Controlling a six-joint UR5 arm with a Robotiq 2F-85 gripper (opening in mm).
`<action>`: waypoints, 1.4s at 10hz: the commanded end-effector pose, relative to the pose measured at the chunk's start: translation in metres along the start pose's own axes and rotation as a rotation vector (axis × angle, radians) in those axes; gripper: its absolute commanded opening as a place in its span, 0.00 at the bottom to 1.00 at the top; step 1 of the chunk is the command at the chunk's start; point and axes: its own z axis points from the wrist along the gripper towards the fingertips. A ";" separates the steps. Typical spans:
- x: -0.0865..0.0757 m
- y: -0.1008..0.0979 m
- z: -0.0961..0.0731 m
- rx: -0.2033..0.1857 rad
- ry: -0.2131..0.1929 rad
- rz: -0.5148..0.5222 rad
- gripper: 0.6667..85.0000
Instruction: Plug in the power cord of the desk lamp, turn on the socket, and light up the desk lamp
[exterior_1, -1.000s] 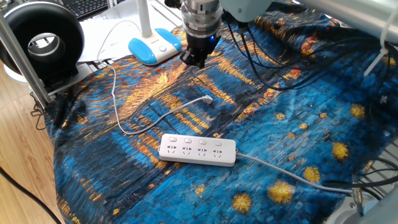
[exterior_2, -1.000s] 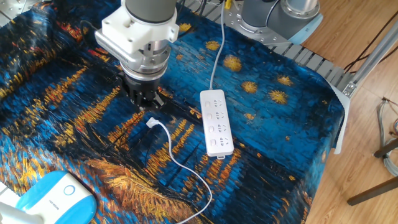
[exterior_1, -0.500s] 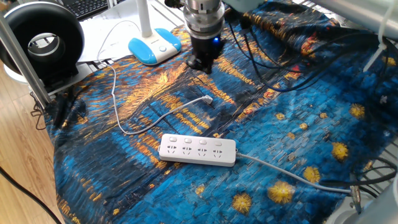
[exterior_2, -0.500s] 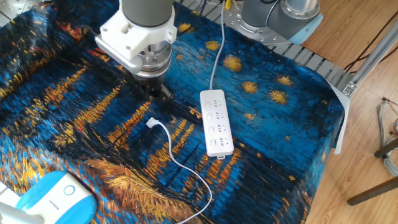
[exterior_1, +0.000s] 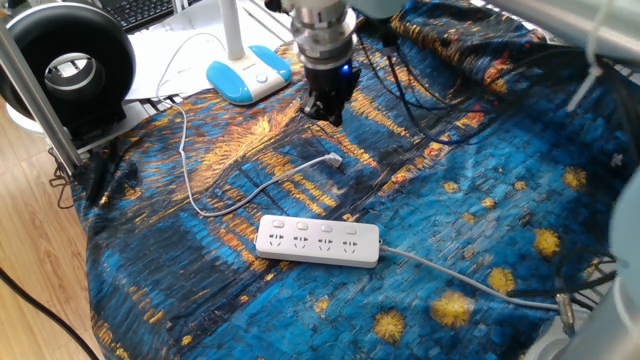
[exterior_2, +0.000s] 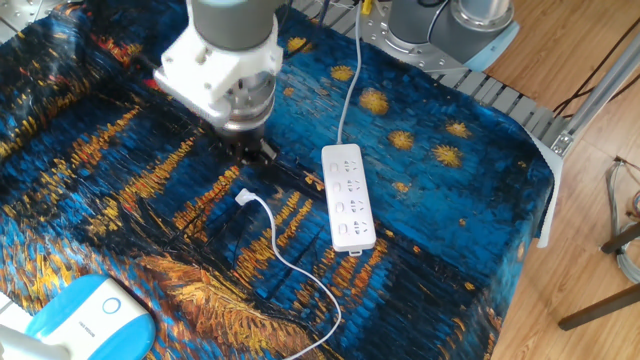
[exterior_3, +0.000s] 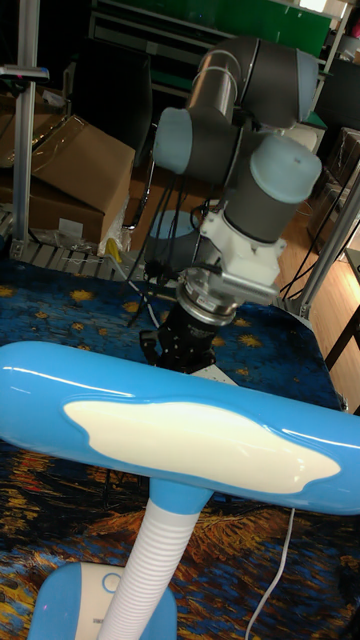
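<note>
The desk lamp's light-blue base (exterior_1: 248, 75) stands at the cloth's far edge. Its blue and white head (exterior_3: 180, 425) fills the tall fixed view. The thin white power cord (exterior_1: 190, 170) loops across the cloth and ends in a small plug (exterior_1: 333, 158) (exterior_2: 243, 196) that lies loose. The socket (exterior_1: 318, 241) (exterior_2: 348, 196), a white strip of outlets, lies flat near the plug with nothing plugged in. My gripper (exterior_1: 325, 110) (exterior_2: 250, 152) hangs above the cloth, a short way from the plug. It looks open and holds nothing.
A black ring-shaped device (exterior_1: 65, 65) stands at the far left beside a metal post (exterior_1: 30, 85). Black cables (exterior_1: 430, 110) trail over the cloth behind the arm. The strip's thicker cable (exterior_1: 460, 280) runs off to the right edge.
The gripper has turned about its wrist axis and shifted slightly toward the plug. The plug, cord and strip have not moved.
</note>
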 end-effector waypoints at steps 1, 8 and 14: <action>-0.016 0.010 0.022 0.016 0.019 -0.020 0.02; -0.027 0.010 0.026 0.098 0.029 -0.050 0.06; -0.057 -0.001 0.030 0.223 0.014 -0.196 0.38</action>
